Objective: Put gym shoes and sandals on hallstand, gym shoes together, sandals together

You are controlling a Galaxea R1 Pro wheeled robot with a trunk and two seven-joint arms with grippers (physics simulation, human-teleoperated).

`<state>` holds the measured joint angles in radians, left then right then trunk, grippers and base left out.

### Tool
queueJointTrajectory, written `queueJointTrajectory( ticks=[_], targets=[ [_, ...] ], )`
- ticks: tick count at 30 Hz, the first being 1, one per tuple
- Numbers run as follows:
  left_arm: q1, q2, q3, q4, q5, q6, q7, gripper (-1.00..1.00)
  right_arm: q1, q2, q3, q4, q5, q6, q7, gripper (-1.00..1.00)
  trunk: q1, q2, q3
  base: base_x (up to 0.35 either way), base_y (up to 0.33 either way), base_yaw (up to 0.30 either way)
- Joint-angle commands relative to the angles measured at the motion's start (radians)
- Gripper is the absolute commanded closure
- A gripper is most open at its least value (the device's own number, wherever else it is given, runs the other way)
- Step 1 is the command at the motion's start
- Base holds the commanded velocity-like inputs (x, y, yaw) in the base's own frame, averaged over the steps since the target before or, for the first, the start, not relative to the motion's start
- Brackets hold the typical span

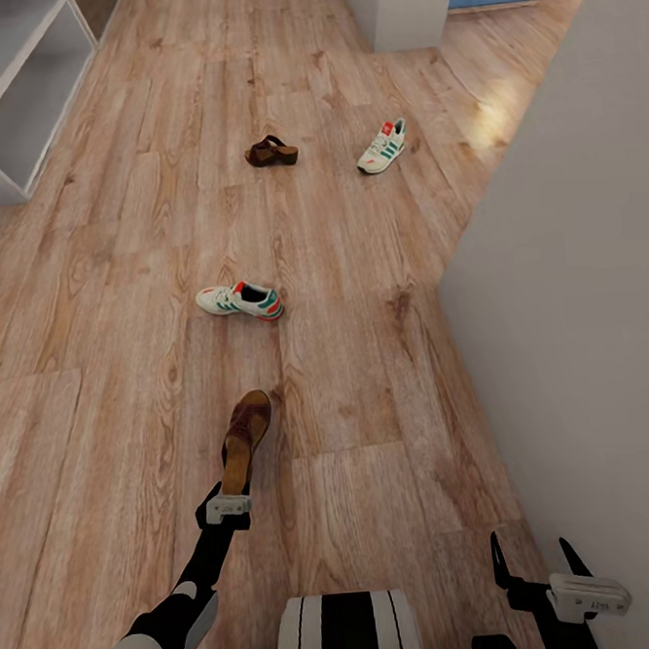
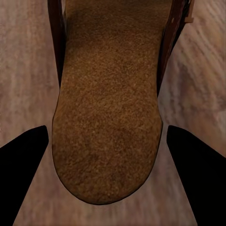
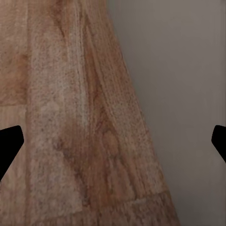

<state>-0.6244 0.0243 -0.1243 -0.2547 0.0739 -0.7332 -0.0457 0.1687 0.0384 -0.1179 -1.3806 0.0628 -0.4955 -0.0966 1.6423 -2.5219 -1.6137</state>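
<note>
Left claw [image 1: 228, 496], spread about the heel of the near sandal [image 1: 244, 438], whose long axis points away and slightly right above the floor [image 1: 96, 401]; right claw [image 1: 541, 553] spread, holding nothing, beside the wall [image 1: 595, 293].

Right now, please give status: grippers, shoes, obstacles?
Left gripper at near sandal, grip unclear. Right gripper open. Both gym shoes, far sandal on floor. Wall close at right.
</note>
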Motion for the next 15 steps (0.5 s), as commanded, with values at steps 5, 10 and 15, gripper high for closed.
queueJointTrajectory(
  ticks=[5, 10, 15],
  targets=[
    [0.000, -0.001, 0.000, 0.000, 0.000, 0.000, 0.000, 1.00, 0.000, 0.000, 0.001, 0.000, 0.001, 0.000, 0.000, -1.00, 0.000, 0.000, 0.008, 0.000, 0.000, -0.006],
    [0.000, -0.001, 0.000, 0.000, 0.000, 0.000, 0.000, 1.00, 0.000, 0.000, 0.002, 0.000, 0.002, -0.001, 0.000, -1.00, 0.000, 0.000, 0.016, 0.000, 0.000, -0.003],
    [0.000, -0.001, 0.000, 0.000, 0.000, 0.000, -0.001, 1.00, 0.000, 0.001, 0.003, 0.000, 0.003, 0.000, 0.001, -1.00, 0.000, 0.000, 0.023, 0.000, 0.000, 0.010]
  ],
)
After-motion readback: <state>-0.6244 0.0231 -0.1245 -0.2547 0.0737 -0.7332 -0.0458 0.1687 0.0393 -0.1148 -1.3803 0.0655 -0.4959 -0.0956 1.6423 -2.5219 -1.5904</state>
